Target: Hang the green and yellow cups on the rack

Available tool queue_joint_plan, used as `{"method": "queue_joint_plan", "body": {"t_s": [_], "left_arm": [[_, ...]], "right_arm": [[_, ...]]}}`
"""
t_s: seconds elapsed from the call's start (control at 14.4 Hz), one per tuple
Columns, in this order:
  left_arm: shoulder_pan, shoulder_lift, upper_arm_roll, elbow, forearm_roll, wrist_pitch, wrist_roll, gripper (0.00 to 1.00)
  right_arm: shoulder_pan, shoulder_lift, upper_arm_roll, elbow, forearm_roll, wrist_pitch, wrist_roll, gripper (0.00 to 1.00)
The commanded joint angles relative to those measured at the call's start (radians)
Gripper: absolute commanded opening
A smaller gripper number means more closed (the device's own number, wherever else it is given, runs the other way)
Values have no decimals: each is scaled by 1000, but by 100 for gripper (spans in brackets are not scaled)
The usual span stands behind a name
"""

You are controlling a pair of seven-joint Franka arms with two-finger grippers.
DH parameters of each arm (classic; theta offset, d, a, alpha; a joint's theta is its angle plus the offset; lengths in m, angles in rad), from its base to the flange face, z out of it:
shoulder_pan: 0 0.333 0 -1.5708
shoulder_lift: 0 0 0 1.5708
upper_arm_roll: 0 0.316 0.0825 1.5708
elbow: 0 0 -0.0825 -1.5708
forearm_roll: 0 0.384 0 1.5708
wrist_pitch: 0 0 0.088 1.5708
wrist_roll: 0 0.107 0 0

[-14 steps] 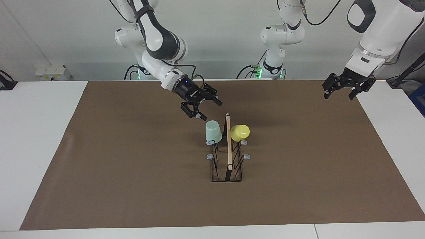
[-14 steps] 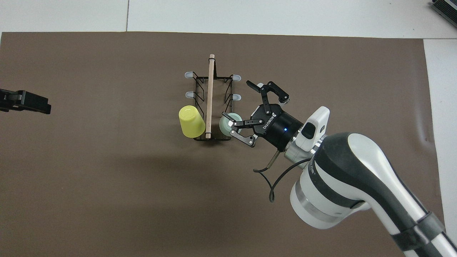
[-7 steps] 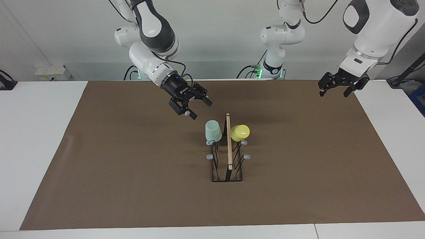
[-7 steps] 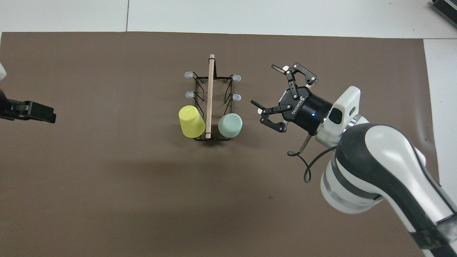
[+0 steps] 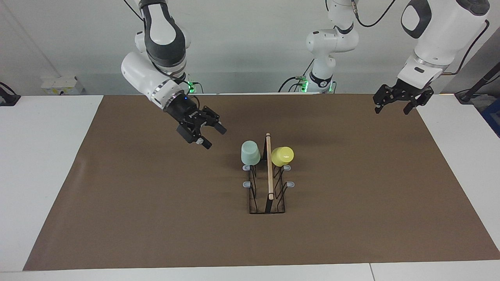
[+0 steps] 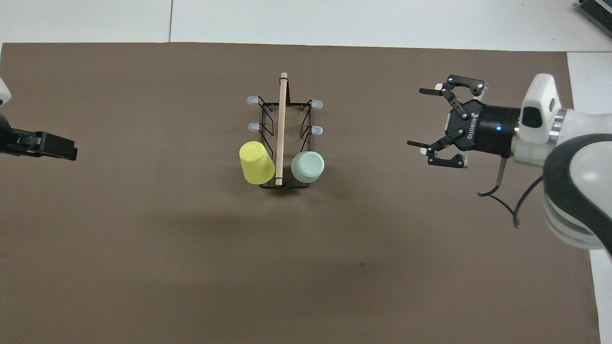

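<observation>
A brown mat (image 5: 156, 218) covers most of the white table (image 5: 39, 175). In the middle of the facing view stands the rack (image 5: 268, 195), narrow and black, with a wooden rod (image 5: 269, 168) along its top. Two cups hang upside down on the prongs at the end of the rack nearer to the robots: the green cup (image 5: 250, 153) on the side toward the right arm and the yellow cup (image 5: 283, 155) on the side toward the left arm, one on each side of the rod. The right gripper (image 5: 207, 134) is in the upper left part of the facing view, in the air over the bare mat and well apart from the green cup; its fingers are spread wide and hold nothing. The left gripper (image 5: 391, 105) is in the upper right of the same view, over the edge of the mat, far from the yellow cup, also wide open and empty. In the overhead view the right gripper (image 6: 425, 122) appears at the right, and only a part of the left gripper (image 6: 48, 145) shows at the left edge.
</observation>
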Motion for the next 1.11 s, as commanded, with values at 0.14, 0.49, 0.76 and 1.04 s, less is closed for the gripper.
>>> {"method": "queue_joint_plan", "body": {"t_s": [0.14, 0.49, 0.76, 1.04], "left_arm": [[-30, -15, 1, -13, 18, 18, -2, 100], [-41, -21, 1, -27, 17, 11, -10, 100], [-40, -24, 1, -30, 17, 5, -10, 100], [-35, -25, 1, -32, 17, 0, -10, 100]], "right_arm": [[-103, -16, 7, 39, -185, -146, 81, 100], [-128, -39, 7, 66, -464, -281, 328, 100], [-129, -38, 7, 76, -607, -304, 651, 100], [-157, -36, 7, 115, -660, -430, 1004, 100]]}}
